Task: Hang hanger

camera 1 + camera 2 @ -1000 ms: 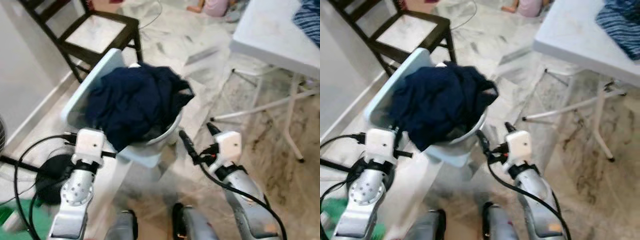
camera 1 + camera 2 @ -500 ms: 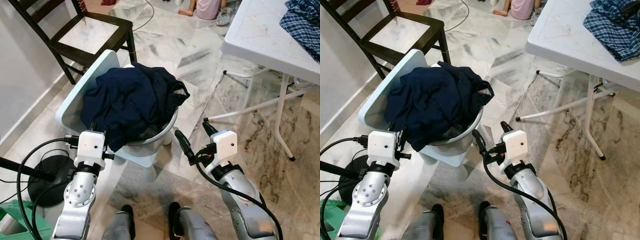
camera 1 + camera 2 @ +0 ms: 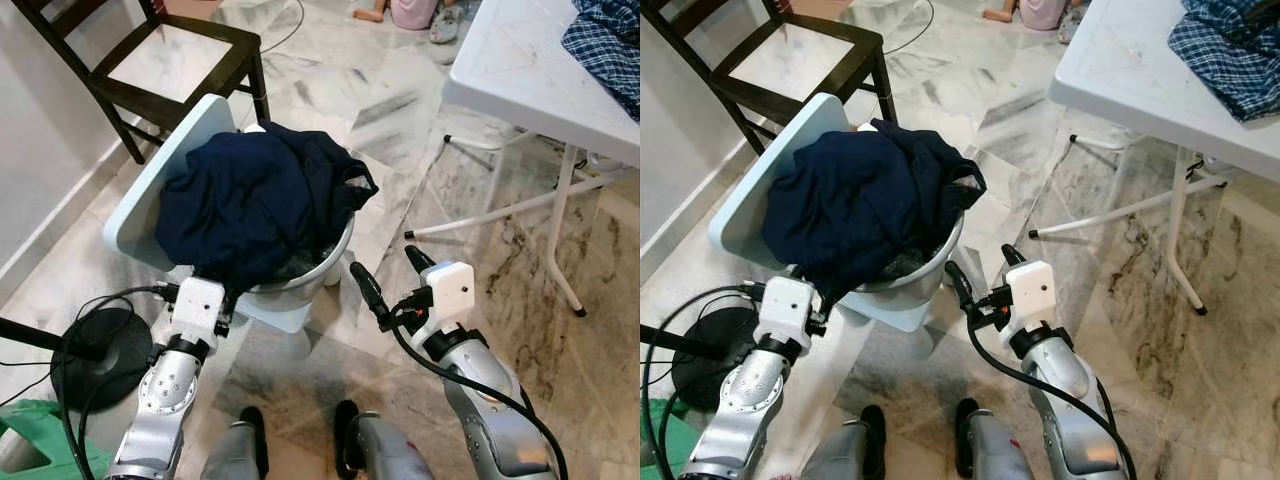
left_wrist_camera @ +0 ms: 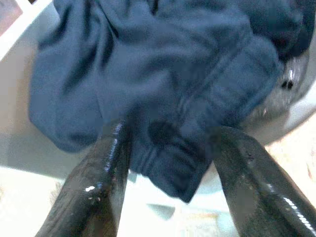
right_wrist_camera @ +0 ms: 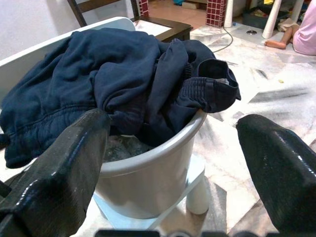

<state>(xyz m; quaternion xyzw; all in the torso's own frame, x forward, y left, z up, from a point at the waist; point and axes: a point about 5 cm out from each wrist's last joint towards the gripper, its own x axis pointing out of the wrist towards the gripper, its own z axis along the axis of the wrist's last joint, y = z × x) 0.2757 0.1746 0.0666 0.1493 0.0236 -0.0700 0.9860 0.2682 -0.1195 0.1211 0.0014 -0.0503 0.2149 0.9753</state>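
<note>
A dark navy garment (image 3: 262, 200) is heaped in a pale grey bucket (image 3: 335, 262) and spills over its rim. My left gripper (image 4: 170, 131) is at the bucket's near left side, open, with its fingers (image 4: 101, 173) on either side of the garment's hanging hem. My right gripper (image 3: 388, 272) hovers open just right of the bucket, well above the floor, holding nothing. In the right wrist view the bucket (image 5: 148, 168) and garment (image 5: 123, 84) sit between its fingers (image 5: 64, 163), still some way ahead.
The bucket rests on a pale blue stool (image 3: 160, 180). A dark wooden chair (image 3: 180, 60) stands behind it. A white folding table (image 3: 520, 70) with a plaid cloth (image 3: 610, 40) is at right. A black round base (image 3: 95, 350) with cables lies at left. A person (image 3: 415, 10) sits far back.
My left gripper has moved in towards the bucket and now straddles the garment's hem. The right gripper has barely moved. The camera view shifted slightly.
</note>
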